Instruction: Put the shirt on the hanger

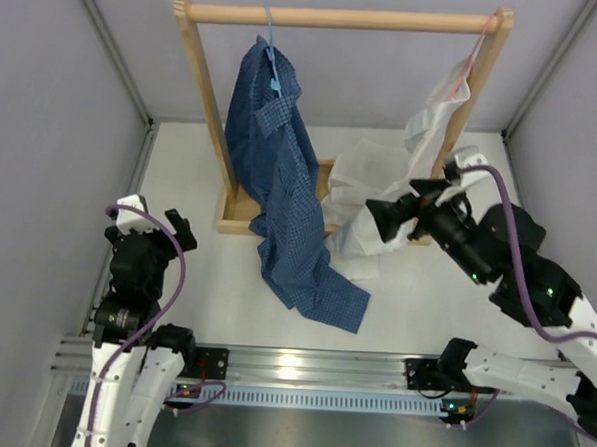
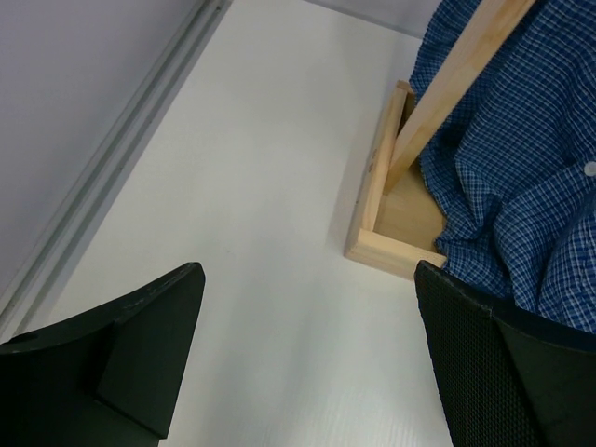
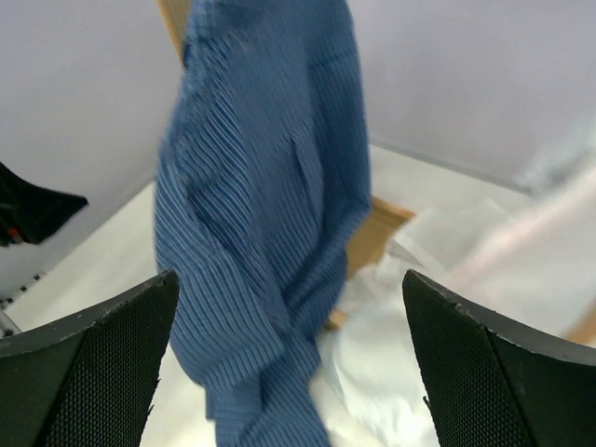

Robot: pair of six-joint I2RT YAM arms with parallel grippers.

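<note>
The dark blue checked shirt [image 1: 281, 173] hangs from the light blue wire hanger [image 1: 274, 67] hooked over the rail of the wooden rack [image 1: 389, 20], tail trailing onto the counter [image 1: 195, 288] before that rack, so the left claw [image 2: 309, 275] and right claw [image 3: 289, 279], both spread and empty, seemingly needn't support it.

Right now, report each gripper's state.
Left gripper: open, holding nothing.
Right gripper: open, holding nothing.

shirt [image 1: 281, 183]: soft checked cloth | rack [image 1: 339, 18]: pale bare wood | table [image 1: 205, 279]: matt white, perhaps plastic
</note>
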